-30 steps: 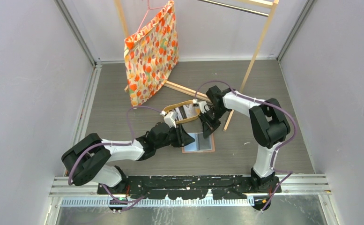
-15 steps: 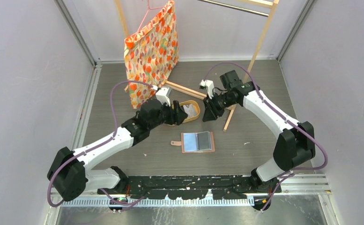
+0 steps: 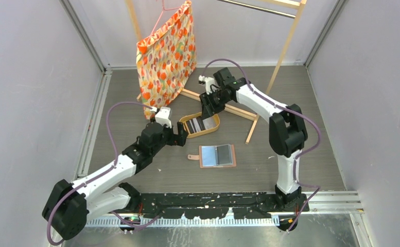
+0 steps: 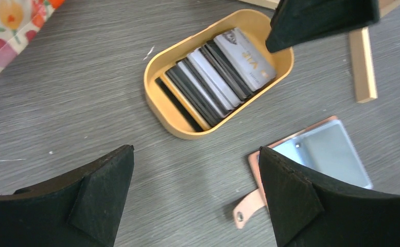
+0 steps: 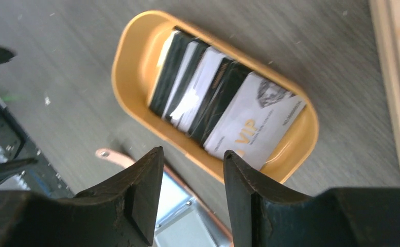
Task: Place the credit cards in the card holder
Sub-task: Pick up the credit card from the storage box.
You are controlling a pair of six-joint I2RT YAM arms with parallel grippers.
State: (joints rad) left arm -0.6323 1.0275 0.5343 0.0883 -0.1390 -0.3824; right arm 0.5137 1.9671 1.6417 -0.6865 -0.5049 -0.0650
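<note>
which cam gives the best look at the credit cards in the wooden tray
The left wrist view: the credit cards are sharp and fanned out in the oval tray. The right wrist view shows them close but blurred; the top view shows only a tiny stack.

Credit cards [image 4: 215, 80] overlapped in oval tray [image 4: 183, 131]; card holder [image 4: 326, 149] open nearby; left gripper [image 4: 196, 154] spread.

The light grey rectangular plastic card [image 5: 257, 123], lying at one end of the row inside the oval yellow-tan wooden tray [image 5: 123, 56], carried the word "VIP" in gold capitals. An emblem and fine print on the same card were too blurred to read.
</note>
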